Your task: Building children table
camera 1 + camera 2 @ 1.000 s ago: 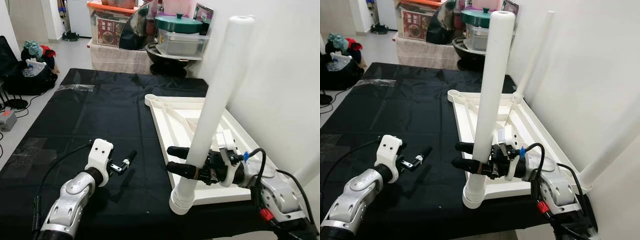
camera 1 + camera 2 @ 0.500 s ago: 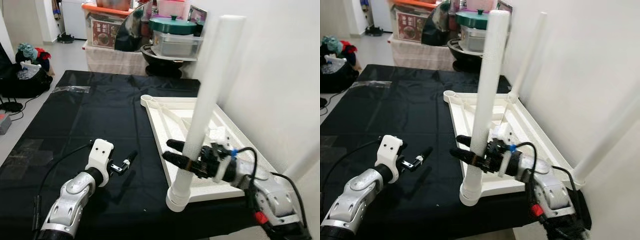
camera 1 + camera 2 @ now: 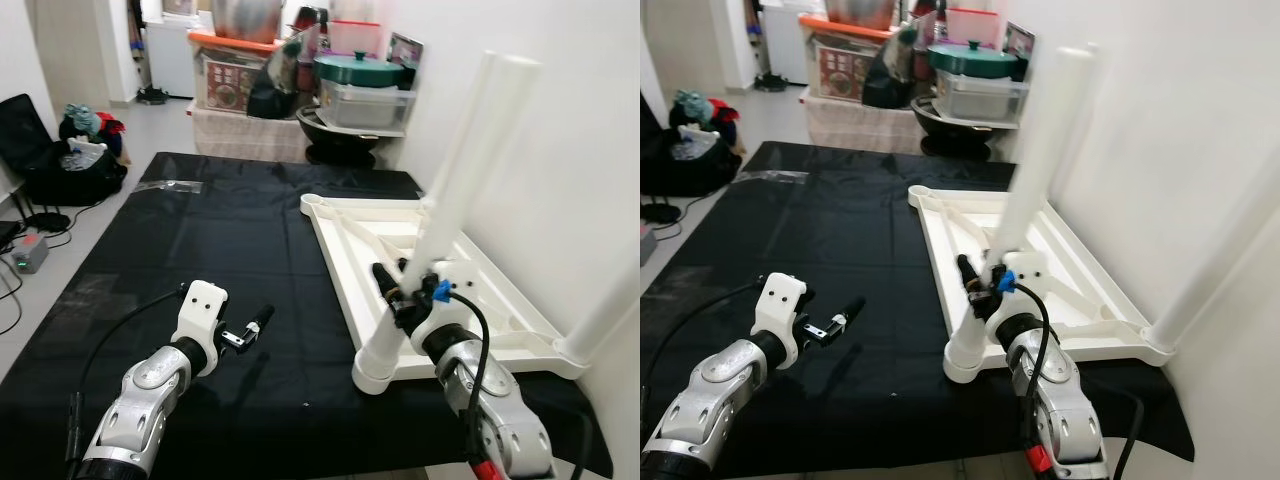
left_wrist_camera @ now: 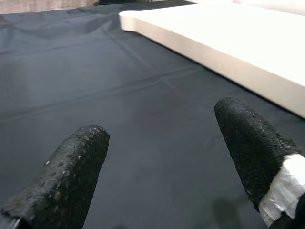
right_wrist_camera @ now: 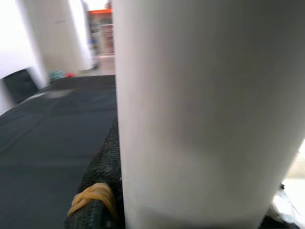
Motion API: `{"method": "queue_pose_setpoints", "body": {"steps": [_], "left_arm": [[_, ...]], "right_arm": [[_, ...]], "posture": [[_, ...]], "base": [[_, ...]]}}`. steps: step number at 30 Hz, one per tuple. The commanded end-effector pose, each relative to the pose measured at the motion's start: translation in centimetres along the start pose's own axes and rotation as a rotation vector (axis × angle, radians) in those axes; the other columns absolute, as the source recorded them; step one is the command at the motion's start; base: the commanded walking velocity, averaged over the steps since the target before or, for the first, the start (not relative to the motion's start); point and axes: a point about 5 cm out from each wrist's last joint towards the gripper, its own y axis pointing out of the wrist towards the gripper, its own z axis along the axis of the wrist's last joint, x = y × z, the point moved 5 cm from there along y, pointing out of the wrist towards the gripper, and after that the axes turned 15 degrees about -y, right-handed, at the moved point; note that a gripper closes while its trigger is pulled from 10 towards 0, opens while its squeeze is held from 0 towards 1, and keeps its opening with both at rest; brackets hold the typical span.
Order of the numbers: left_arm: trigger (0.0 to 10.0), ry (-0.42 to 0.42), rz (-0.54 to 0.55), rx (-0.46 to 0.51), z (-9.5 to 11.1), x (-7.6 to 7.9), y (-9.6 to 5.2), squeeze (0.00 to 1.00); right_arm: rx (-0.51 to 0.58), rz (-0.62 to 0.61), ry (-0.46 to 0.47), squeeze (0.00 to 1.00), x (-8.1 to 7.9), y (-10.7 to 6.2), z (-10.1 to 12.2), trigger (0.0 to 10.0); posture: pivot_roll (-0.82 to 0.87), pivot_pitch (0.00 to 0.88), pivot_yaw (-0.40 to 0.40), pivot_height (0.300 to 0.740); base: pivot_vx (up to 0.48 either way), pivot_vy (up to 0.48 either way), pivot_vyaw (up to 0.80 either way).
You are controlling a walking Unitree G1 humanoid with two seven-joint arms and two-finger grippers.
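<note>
1. A black cloth is covering the work table; the upturned white tabletop is lying on it beside the wall.
2. The right gripper is clamping the white leg; the left gripper is hovering open; boxes are standing behind.

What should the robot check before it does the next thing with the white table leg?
1. Right gripper closed on the table leg: ok, fingers on either side of it.
2. Leg's foot sitting in the corner socket of the upturned white tabletop: ok.
3. Leg screwed fully tight: cannot tell.
4. Leg standing straight: not ok, it leans.
5. Left gripper out of the way: ok, open over the black cloth, apart from the tabletop.
</note>
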Motion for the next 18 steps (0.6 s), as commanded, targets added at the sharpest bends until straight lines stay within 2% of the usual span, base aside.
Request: {"method": "queue_pose_setpoints", "body": {"steps": [1, 8, 17, 18], "left_arm": [[10.0, 0.002, -0.014, 0.011, 0.3, 0.4, 0.4, 0.0], [10.0, 0.001, -0.008, 0.017, 0.4, 0.3, 0.5, 0.0], [10.0, -0.002, 0.001, 0.02, 0.3, 0.3, 0.4, 0.0], [10.0, -0.002, 0.002, 0.02, 0.3, 0.3, 0.4, 0.0]], "right_arm": [[-0.261, -0.289, -0.083, 0.0, 5.3, -2.2, -5.6, 0.0], [-0.253, -0.392, -0.108, 0.0, 6.1, -2.4, -4.8, 0.0], [-0.251, -0.394, -0.147, 0.0, 5.5, -2.0, -4.3, 0.0], [-0.24, -0.377, -0.159, 0.0, 5.2, -1.8, -4.1, 2.9]], "posture": [[0.04, 0.0, -0.093, 0.74], [0.04, 0.0, -0.103, 0.74], [0.04, 0.0, -0.104, 0.74], [0.04, 0.0, -0.102, 0.74]], "base": [[0.0, 0.0, 0.0], [0.0, 0.0, 0.0], [0.0, 0.0, 0.0], [0.0, 0.0, 0.0]]}}
